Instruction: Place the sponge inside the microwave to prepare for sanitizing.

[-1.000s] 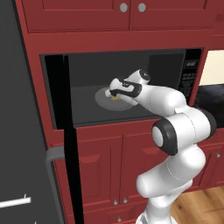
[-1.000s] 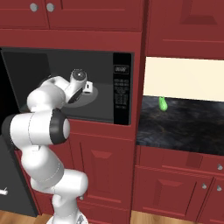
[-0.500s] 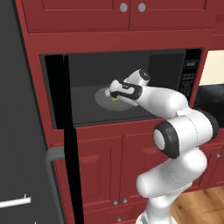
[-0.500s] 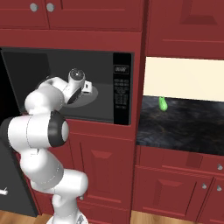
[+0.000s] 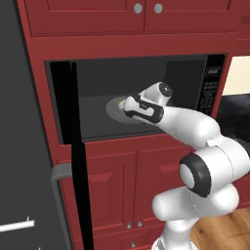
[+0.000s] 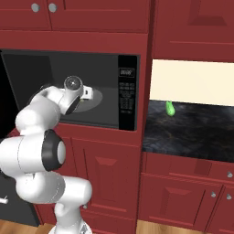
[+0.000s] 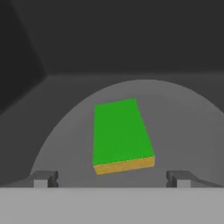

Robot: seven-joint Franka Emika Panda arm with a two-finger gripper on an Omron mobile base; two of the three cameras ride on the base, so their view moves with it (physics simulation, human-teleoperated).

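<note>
Left base view: the gripper (image 5: 126, 108) conceals most of the sponge (image 5: 120, 105), and the open microwave (image 5: 185, 83) door is cut off by the bottom edge. Right base view: the arm hides the left part of the turntable (image 6: 93, 103). Hand view: the fingertips (image 7: 43, 178) rise above the pale hand body at the bottom of the frame.

Red cabinets (image 6: 105, 169), black counter (image 6: 192, 132), wooden floor (image 5: 222, 232)
</note>
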